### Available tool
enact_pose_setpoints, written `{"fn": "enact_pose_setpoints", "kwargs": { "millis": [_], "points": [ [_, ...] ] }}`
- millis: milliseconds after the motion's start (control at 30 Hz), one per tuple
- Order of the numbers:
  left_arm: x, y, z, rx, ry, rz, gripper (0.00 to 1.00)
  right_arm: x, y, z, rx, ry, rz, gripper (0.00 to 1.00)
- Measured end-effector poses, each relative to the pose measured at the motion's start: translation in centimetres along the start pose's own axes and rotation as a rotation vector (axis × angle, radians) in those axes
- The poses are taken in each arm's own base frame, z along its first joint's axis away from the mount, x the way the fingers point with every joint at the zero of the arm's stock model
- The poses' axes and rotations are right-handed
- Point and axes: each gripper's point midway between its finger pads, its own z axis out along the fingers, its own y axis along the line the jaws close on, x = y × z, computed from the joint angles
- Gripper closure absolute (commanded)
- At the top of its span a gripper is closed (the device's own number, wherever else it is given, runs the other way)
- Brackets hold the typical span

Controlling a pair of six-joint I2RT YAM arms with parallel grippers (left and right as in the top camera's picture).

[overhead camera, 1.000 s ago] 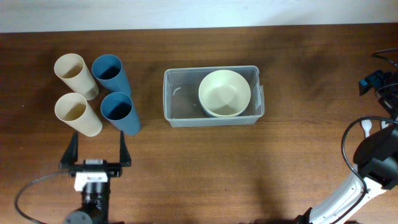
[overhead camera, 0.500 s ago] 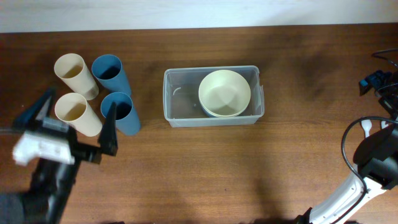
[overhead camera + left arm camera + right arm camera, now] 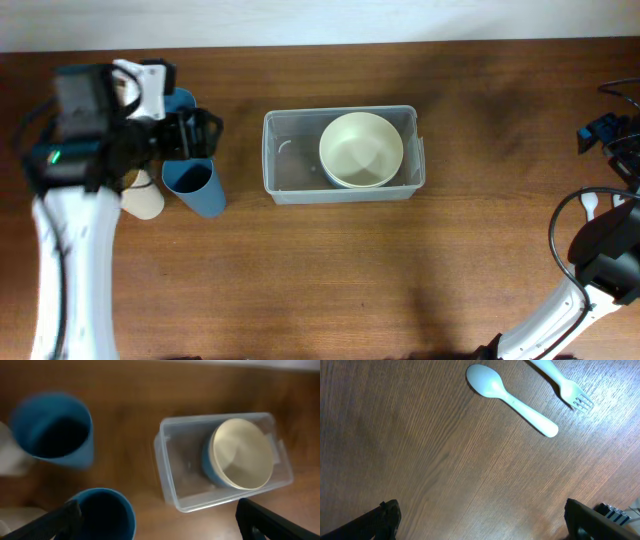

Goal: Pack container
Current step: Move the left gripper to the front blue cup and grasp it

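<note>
The clear plastic container (image 3: 290,185) sits at the table's middle and holds a cream bowl (image 3: 361,150) nested on a blue bowl. My left gripper (image 3: 196,135) is open and empty, hovering over the cups left of the container. In the left wrist view the container (image 3: 167,477), cream bowl (image 3: 243,453) and blue bowl (image 3: 208,462) lie ahead to the right. Two blue cups (image 3: 52,430) (image 3: 103,515) are at the left, with the open jaws (image 3: 160,527) spread wide. My right gripper (image 3: 485,525) is open and empty above bare wood.
A blue cup (image 3: 190,182) and a cream cup (image 3: 145,202) stand beside the left arm; the other cups are mostly hidden under it. A pale spoon (image 3: 512,397) and fork (image 3: 563,385) lie on the table at the far right.
My left arm has swung from the table's front edge up and back over the cups, now covering most of them. The right arm, container and bowls have not moved.
</note>
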Motion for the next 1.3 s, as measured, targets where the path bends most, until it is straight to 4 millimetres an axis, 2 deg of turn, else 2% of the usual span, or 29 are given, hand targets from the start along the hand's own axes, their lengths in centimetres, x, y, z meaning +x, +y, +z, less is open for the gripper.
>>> {"fn": "enact_pose_setpoints", "kwargs": {
  "millis": [67, 167, 300, 400, 600, 733, 867, 1067, 1300],
  "points": [
    [0.6, 0.1, 1.8, -0.001, 0.059, -0.037, 0.0, 0.0, 0.0, 0.0, 0.0, 0.0, 0.0, 0.01],
    [2.9, 0.0, 3.3, -0.005, 0.176, -0.086, 0.0, 0.0, 0.0, 0.0, 0.0, 0.0, 0.0, 0.01],
    [6.9, -0.1, 2.6, -0.043, 0.345, -0.143, 0.0, 0.0, 0.0, 0.0, 0.0, 0.0, 0.0, 0.01],
    [7.8, 0.1, 2.2, -0.065, 0.384, -0.158, 0.0, 0.0, 0.0, 0.0, 0.0, 0.0, 0.0, 0.01],
    [7.9, 1.1, 2.1, -0.127, 0.385, -0.149, 0.0, 0.0, 0.0, 0.0, 0.0, 0.0, 0.0, 0.01],
    [7.2, 1.7, 2.5, -0.156, 0.357, -0.13, 0.0, 0.0, 0.0, 0.0, 0.0, 0.0, 0.0, 0.01],
    [7.2, 1.7, 3.8, -0.173, 0.369, -0.088, 0.0, 0.0, 0.0, 0.0, 0.0, 0.0, 0.0, 0.01],
    [8.6, 1.7, 6.4, -0.223, 0.459, -0.02, 0.0, 0.0, 0.0, 0.0, 0.0, 0.0, 0.0, 0.01],
    [9.8, 3.2, 7.9, -0.288, 0.525, -0.016, 0.0, 0.0, 0.0, 0.0, 0.0, 0.0, 0.0, 0.01]
  ]
}}
